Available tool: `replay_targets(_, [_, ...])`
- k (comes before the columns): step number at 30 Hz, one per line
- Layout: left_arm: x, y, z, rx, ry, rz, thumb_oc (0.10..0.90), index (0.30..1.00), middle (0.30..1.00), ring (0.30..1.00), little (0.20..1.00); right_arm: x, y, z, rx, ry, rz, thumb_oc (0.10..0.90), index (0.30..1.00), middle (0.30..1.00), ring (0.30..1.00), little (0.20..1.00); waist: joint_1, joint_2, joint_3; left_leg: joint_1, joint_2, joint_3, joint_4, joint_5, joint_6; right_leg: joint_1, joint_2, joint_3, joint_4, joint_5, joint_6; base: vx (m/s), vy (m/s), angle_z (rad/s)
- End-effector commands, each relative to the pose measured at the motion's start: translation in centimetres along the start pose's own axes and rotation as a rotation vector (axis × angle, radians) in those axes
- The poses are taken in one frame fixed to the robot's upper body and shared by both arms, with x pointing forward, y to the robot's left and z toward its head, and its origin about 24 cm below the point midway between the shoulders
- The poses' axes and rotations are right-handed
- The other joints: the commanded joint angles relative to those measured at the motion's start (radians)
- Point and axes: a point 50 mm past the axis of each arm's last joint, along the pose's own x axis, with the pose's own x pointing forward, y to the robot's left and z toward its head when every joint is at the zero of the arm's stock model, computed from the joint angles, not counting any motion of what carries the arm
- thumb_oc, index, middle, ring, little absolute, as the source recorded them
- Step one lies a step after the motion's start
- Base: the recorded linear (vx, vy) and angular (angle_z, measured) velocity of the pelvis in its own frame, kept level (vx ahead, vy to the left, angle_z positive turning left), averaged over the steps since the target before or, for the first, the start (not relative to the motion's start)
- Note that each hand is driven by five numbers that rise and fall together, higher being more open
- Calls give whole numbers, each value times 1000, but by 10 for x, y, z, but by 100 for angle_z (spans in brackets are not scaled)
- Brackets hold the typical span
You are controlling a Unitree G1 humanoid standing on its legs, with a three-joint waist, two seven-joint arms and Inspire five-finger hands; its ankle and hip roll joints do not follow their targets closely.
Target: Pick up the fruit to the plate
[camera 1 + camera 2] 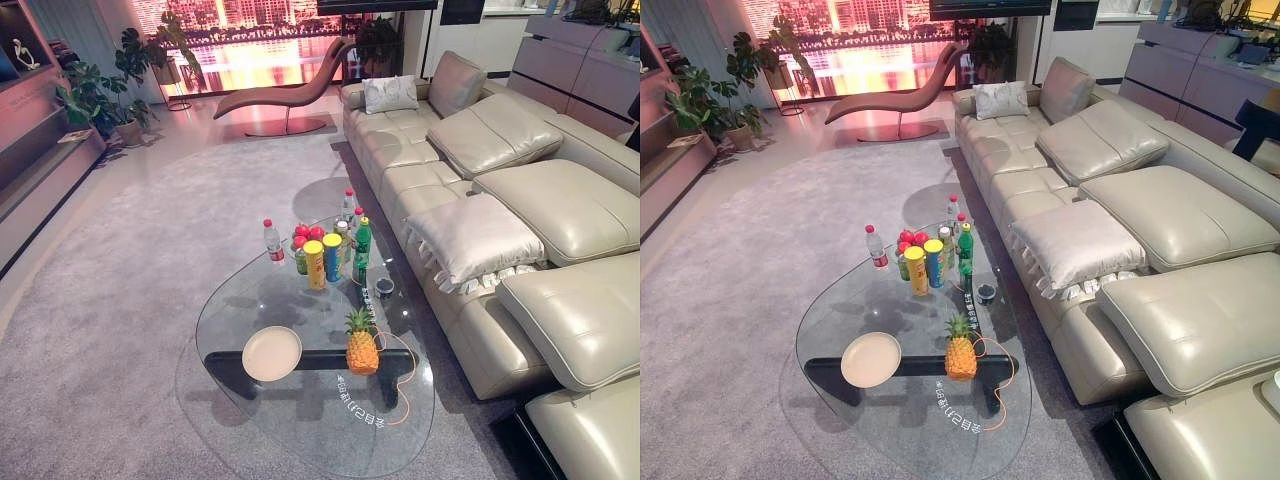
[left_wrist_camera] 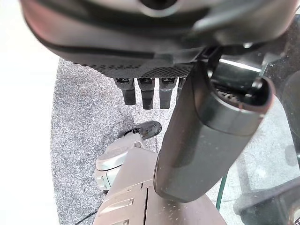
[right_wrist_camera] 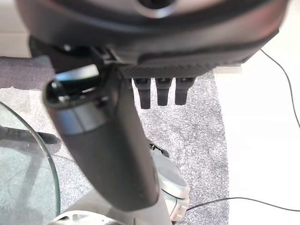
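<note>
A glass coffee table (image 1: 250,300) stands on a grey rug (image 1: 120,300), with a long beige sofa (image 1: 480,190) just beside its right edge. At the far end of the table a tight cluster crowds together: a clear bottle with a red cap (image 1: 272,240), a yellow can (image 1: 314,264), a blue can with a yellow lid (image 1: 332,256), a green bottle (image 1: 362,245) and some red fruit (image 1: 308,233) tucked behind the cans. A small dark cup (image 1: 385,286) sits apart, toward the sofa. The pineapple (image 1: 361,343) stands upright at the near end, and the empty cream plate (image 1: 271,353) lies just to its left (a bare strip of glass between them).

The left hand (image 2: 154,89) hangs over the rug beside the table's edge, fingers straight and holding nothing. The right hand (image 3: 159,89) hangs likewise, relaxed and empty, with the glass rim off to one side. Both are well apart from the pineapple.
</note>
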Motion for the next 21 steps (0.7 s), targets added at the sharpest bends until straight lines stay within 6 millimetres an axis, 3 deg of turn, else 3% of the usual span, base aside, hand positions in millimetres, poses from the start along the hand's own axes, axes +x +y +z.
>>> replay_targets(1, [0, 4, 26, 25, -37, -11, 800, 900, 900, 900, 900, -3, -16, 23, 29, -32, -58, 800, 900, 900, 900, 900, 10, -17, 30, 18, 44, 33, 6, -1, -21, 22, -72, -44, 4, 13, 40, 0, 0, 0])
replay_targets(21, [0, 4, 23, -7, -30, -11, 800, 900, 900, 900, 900, -3, -24, 15, 52, 15, -75, 800, 900, 900, 900, 900, 9, -2, 55, -15, 42, 26, 6, 8, -24, -5, -81, -50, 4, 17, 42, -1, 2, 0])
